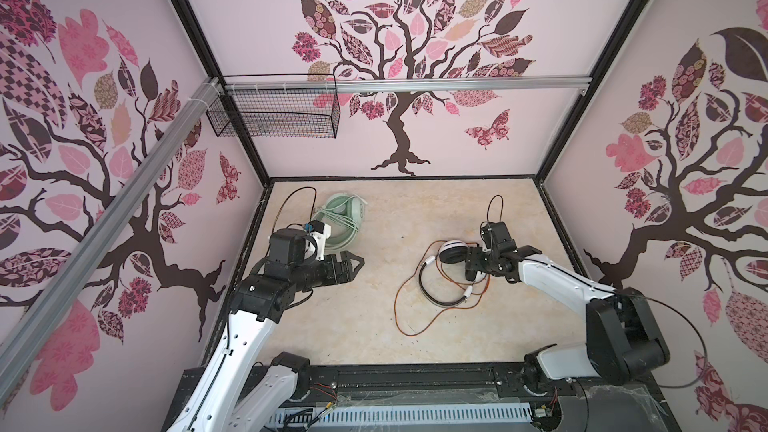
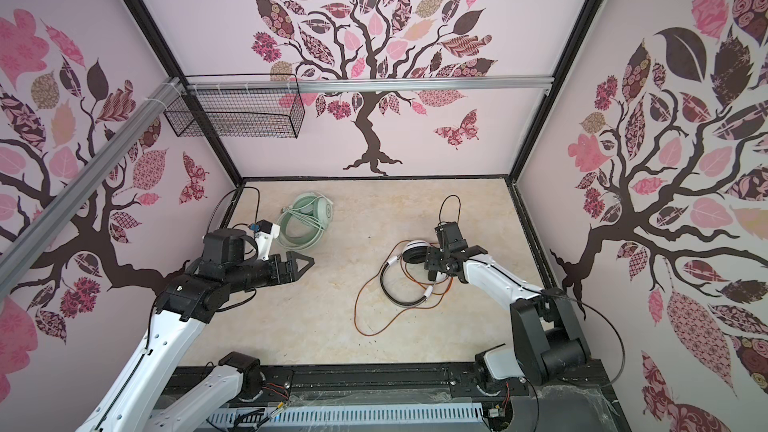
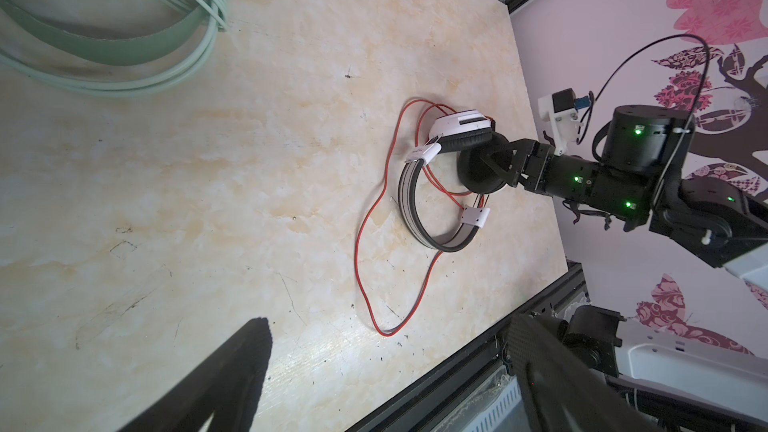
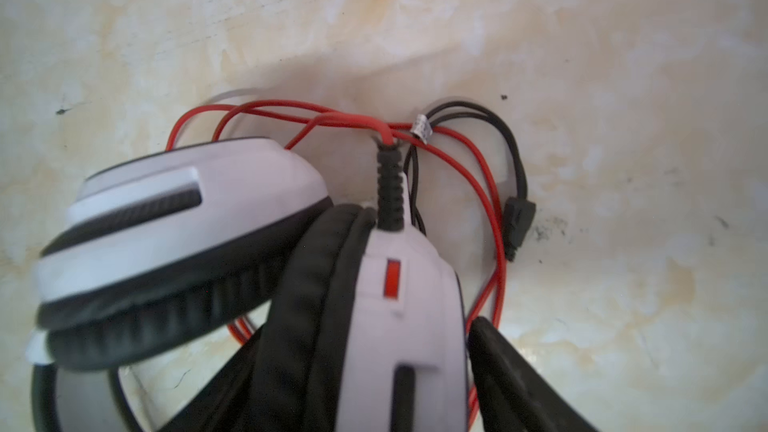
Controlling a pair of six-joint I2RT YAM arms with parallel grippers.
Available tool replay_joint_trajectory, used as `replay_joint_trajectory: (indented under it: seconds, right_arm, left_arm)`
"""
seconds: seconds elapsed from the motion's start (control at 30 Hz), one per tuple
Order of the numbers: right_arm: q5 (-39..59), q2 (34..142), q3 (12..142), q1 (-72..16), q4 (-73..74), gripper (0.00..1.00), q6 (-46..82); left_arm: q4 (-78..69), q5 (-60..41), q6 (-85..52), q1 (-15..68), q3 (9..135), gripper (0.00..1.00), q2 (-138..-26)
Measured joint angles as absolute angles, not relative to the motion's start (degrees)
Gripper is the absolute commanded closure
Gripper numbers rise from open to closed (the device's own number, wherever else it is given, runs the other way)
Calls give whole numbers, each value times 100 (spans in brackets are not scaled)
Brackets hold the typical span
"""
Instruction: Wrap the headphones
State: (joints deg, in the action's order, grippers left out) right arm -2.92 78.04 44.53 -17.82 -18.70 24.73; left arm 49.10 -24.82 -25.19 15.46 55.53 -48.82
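Observation:
The white-and-black headphones (image 1: 451, 257) (image 2: 415, 257) (image 3: 457, 126) lie right of centre on the marble tabletop. Their orange-red cord (image 1: 399, 305) (image 3: 361, 268) trails loose toward the front. My right gripper (image 1: 469, 268) (image 2: 432, 268) (image 4: 365, 334) stands wide around one ear cup (image 4: 399, 326), a finger (image 4: 490, 351) close against its side. I cannot see whether it presses. The mint-green headphones (image 1: 345, 218) (image 2: 309, 218) (image 3: 104, 43) lie at the back left with their pale cord coiled on them. My left gripper (image 1: 358, 263) (image 2: 309, 263) (image 3: 388, 320) hovers open and empty just in front of them.
A black wire basket (image 1: 274, 118) (image 2: 237, 118) hangs from the aluminium rail (image 1: 415, 84) high at the back left. Patterned walls close in three sides. A black frame rail (image 1: 415, 376) runs along the front edge. The cord's black plug (image 4: 517, 218) rests beyond the held cup.

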Motion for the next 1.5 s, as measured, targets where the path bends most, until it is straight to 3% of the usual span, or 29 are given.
replay_joint_trajectory:
  seconds: [0.17, 0.4, 0.5, 0.73, 0.93, 1.03, 1.13, 1.5]
  right_arm:
    - [-183, 7321, 4449, -1782, -1970, 20, 2443]
    - [-163, 7537, 4510, -1782, -1962, 32, 2412]
    - [-115, 7800, 4536, -1782, -1942, 41, 2510]
    - [-108, 7721, 4265, -1898, -1772, 80, 3413]
    - [-1127, 7623, 4713, -2705, -2650, 78, 4930]
    - [-1577, 7625, 5172, -3162, -3155, 83, 5771]
    - [-1667, 7623, 5310, -3439, -3262, 88, 6530]
    - [-1837, 7415, 4563, -3612, -3190, 82, 8023]
  left_arm:
    - [4897, -2613, -2541, 1682, 5548, 7, -5116]
    - [4410, -2499, -3258, 3114, 5111, 9, -5542]
    - [4134, -2370, -3638, 3625, 4834, 9, -5922]
    - [3601, -2167, -4324, 3885, 4582, 8, -6239]
    - [3369, -2143, -4768, 3911, 4589, 7, -6296]
    - [3356, -2143, -5054, 3935, 4630, 7, -6563]
    - [3457, -2139, -5367, 4049, 4823, 8, -7048]
    - [3863, -2123, -6154, 4416, 5800, 7, -8429]
